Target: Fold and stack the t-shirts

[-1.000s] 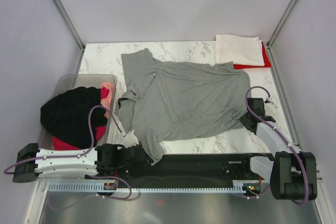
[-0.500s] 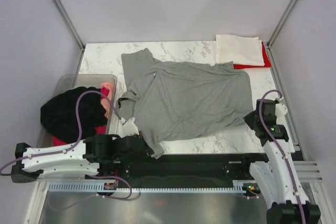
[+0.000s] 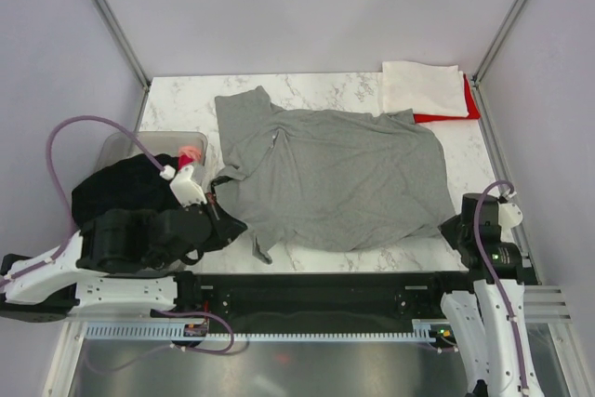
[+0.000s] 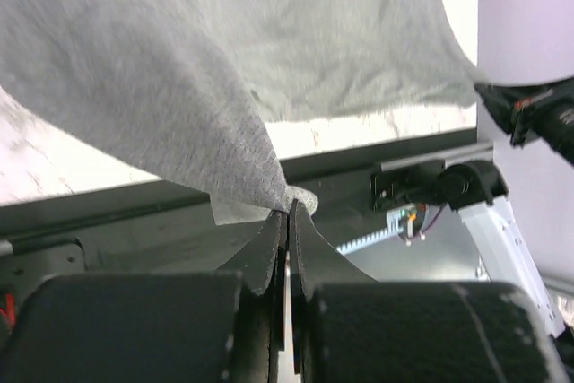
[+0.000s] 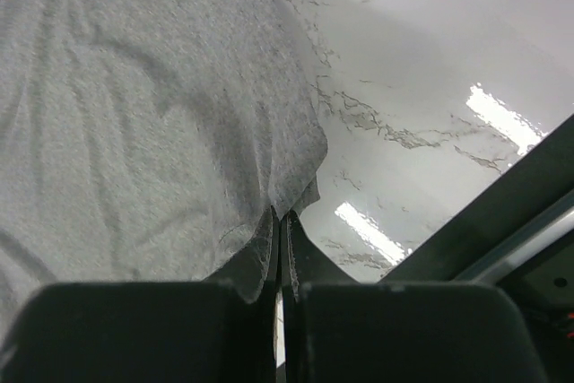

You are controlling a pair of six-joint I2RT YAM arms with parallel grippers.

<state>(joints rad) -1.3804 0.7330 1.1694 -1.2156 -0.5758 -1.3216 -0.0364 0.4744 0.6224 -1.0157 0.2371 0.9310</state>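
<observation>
On marble table [image 3: 181, 104]: grey shirt [image 3: 335, 183] spread mid-table, creased, near edge pinched at both ends. Far right corner: folded white shirt [image 3: 423, 88] atop red shirt [image 3: 446, 118]. Left gripper [image 4: 287, 214] clenched on near-left edge. Right gripper [image 5: 278, 214] clenched on near-right corner. Thin pinches, both. Risks: cloth slipping free under uneven pull, skewed fold, left side dragged toward tub [image 3: 121, 141].
</observation>
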